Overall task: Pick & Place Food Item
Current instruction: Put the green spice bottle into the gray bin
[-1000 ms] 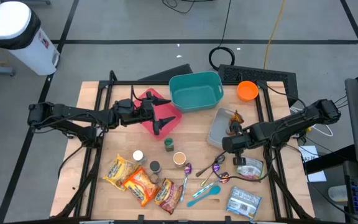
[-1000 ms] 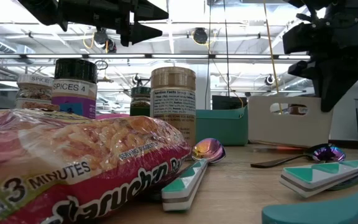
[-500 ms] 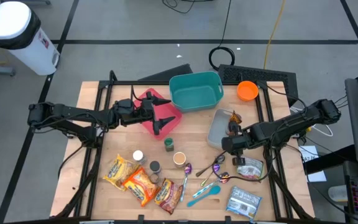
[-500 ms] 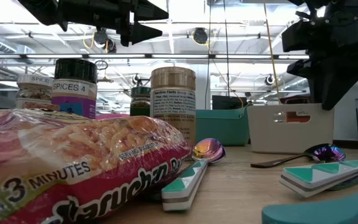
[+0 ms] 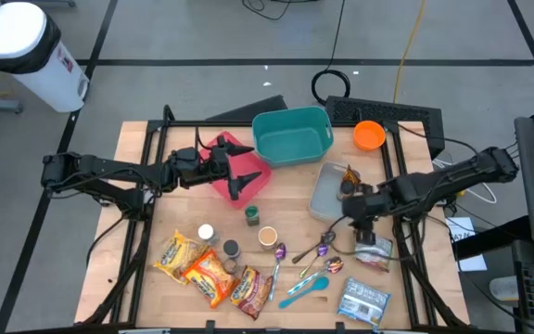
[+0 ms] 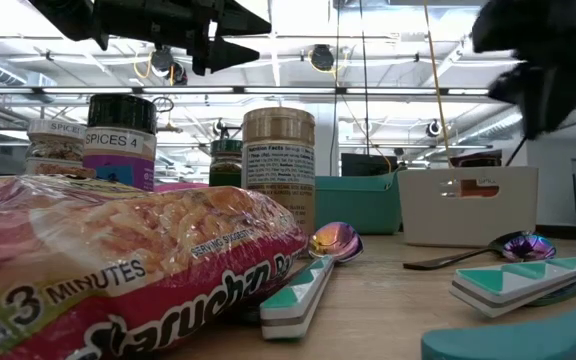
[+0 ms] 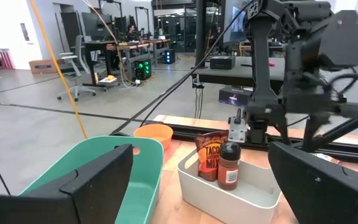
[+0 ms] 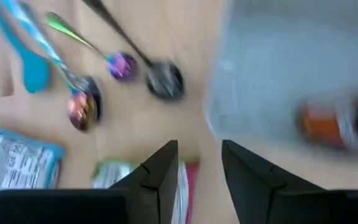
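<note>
Grey bin partly hides a spice bottle.

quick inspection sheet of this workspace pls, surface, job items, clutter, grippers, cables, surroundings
surface: wooden table, crowded.
job's things: grey bin holding a spice bottle and taco packet; teal bin; pink container.
clutter: noodle packs, spice jars, spoons, orange bowl, food pouches.
grippers: left gripper open, empty, over the pink container; right gripper slightly open, empty, beside the grey bin.
cables: black coil and yellow cord on the floor.
surroundings: white bin; lab desks beyond.
</note>
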Available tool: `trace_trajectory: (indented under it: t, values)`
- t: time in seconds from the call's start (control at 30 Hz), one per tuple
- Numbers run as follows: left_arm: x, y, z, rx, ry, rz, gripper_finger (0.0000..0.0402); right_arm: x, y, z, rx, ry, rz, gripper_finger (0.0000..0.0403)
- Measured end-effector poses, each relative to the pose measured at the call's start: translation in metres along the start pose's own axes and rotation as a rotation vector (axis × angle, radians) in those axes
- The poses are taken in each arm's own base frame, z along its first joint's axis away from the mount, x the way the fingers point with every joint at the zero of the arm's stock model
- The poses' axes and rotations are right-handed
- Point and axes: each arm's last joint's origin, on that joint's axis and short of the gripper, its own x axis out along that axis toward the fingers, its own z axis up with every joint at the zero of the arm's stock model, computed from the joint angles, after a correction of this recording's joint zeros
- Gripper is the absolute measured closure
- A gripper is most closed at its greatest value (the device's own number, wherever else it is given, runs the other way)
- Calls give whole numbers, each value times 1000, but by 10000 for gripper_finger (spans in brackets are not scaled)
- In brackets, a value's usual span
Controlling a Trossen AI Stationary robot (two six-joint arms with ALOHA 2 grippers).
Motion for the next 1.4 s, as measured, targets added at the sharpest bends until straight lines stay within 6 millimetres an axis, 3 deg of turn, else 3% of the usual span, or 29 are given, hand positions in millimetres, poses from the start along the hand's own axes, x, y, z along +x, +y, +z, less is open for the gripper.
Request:
trace_trajectory:
  t: [0.23,0.43,0.63,0.87,1.4]
  values:
    - [0,0,0,-1,0,0,30,-2,-26,-38,380,183,-382,336]
    - [0,0,0,-1,-1,0,28,33,-42,-51,533,173,-433,394]
    - [0,0,0,-1,-1,0,19,65,-62,-57,600,98,-442,391]
    - [0,0,0,-1,-1,0,28,75,-82,-53,660,16,-451,401]
    - [0,0,0,-1,1,-1,22,74,-104,-33,620,-134,-425,402]
